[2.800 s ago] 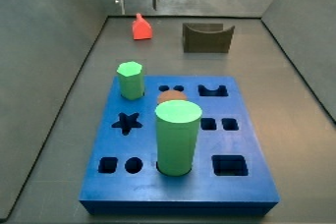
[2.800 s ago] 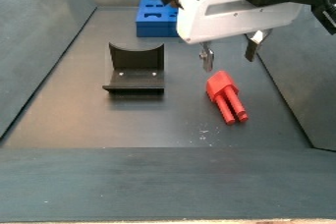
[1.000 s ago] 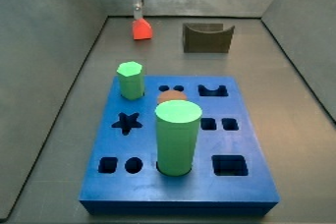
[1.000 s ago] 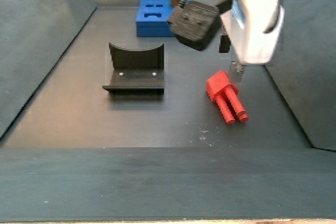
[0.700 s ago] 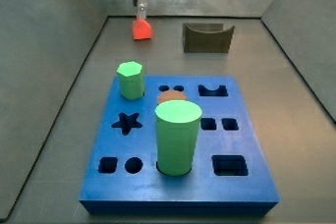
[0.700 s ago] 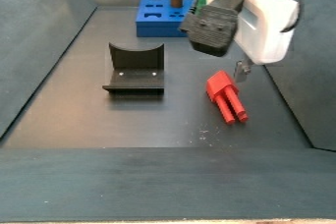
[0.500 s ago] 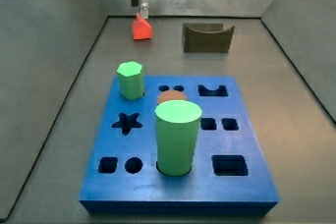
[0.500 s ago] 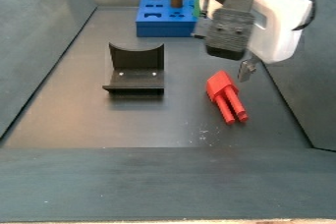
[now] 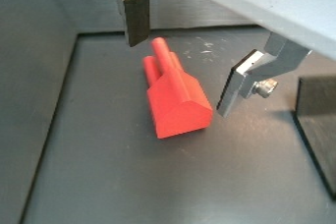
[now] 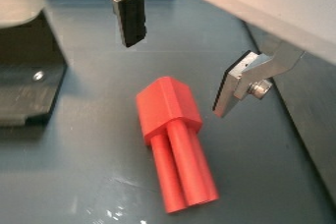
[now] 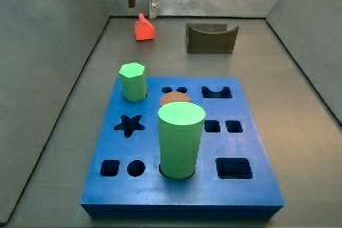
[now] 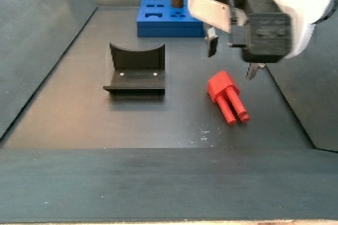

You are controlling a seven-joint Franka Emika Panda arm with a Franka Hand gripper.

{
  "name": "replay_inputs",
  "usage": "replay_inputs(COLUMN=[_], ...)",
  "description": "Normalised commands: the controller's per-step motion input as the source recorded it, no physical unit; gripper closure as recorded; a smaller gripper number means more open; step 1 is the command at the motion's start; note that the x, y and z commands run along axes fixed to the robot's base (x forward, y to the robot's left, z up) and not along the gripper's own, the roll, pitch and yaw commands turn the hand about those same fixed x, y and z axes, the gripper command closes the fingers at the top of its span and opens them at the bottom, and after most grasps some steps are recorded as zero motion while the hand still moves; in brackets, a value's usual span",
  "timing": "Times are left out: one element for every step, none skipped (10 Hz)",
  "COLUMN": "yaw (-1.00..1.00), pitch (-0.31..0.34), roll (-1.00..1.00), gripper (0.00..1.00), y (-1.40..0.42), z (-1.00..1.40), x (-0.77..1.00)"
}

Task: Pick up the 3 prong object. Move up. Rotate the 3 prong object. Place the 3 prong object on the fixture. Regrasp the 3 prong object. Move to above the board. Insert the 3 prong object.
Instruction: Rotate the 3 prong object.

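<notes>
So your gripper (image 9: 187, 63) is hanging just above the 3 prong object (image 9: 174, 95), jaws spread wide and holding nothing. That piece lies flat on the floor (image 12: 158, 120), beside the fixture (image 12: 136, 68).

The small red-orange plastic 3 prong object (image 10: 174, 140) looks smooth with a soft sheen, lying on the dark grey floor (image 10: 79, 179), which is matt and faintly reflective. Above it hangs the gripper (image 10: 184, 56), jaws apart: flat brushed-silver metal fingers (image 9: 245, 79) with matt dark pads. Near the floor's far edge the dark olive-grey fixture (image 12: 134, 68) looks dull, and the blue board (image 11: 187, 162) matt
</notes>
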Motion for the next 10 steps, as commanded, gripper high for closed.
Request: replay_inputs(yaw=[1.0,1.0,1.0,1.0,1.0,1.0,1.0,1.0,0.98,0.74], pitch=[-0.002,-0.002,-0.003,-0.003,-0.003,-0.004,-0.004,-0.005,-0.007,-0.007], roll=[0.0,0.0,0.0,-0.01,-0.01,-0.01,-0.01,-0.01,-0.01,-0.01], gripper=[0.0,0.0,0.0,0.0,0.0,0.0,0.0,0.0,0.0,0.0], y=[0.0,0.0,0.0,0.0,0.0,0.0,0.0,0.0,0.0,0.0], z=[-0.05,-0.05,-0.05,-0.05,-0.05,-0.05,-0.05,-0.05,-0.05,-0.05], x=[0.03,0.03,0.03,0.03,0.03,0.03,0.03,0.03,0.03,0.03])
